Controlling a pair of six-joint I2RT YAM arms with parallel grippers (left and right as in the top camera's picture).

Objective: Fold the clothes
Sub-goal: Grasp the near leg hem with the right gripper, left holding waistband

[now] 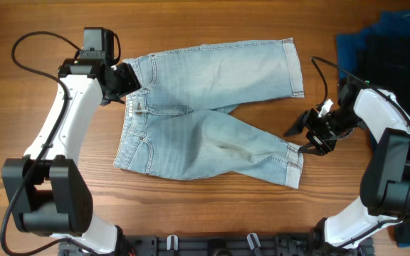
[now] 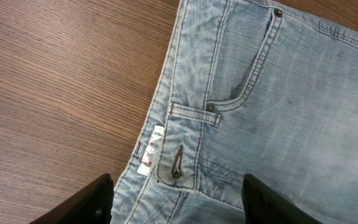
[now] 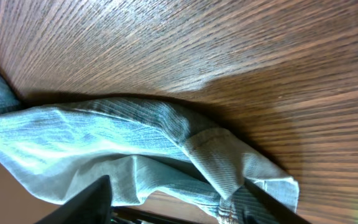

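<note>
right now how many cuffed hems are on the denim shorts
2: one cuffed hem on the upper leg; the other on the lower leg, by the right gripper. None seems hidden.

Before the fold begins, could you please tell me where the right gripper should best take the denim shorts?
Probably the near leg's cuffed hem, coming in from the right end of the shorts: that thick folded edge sits outermost, facing the open right gripper.

A brown wooden table (image 1: pixel 212 28) is stretching across the view — its grain lines are running side to side. Light is shining on it.
</note>
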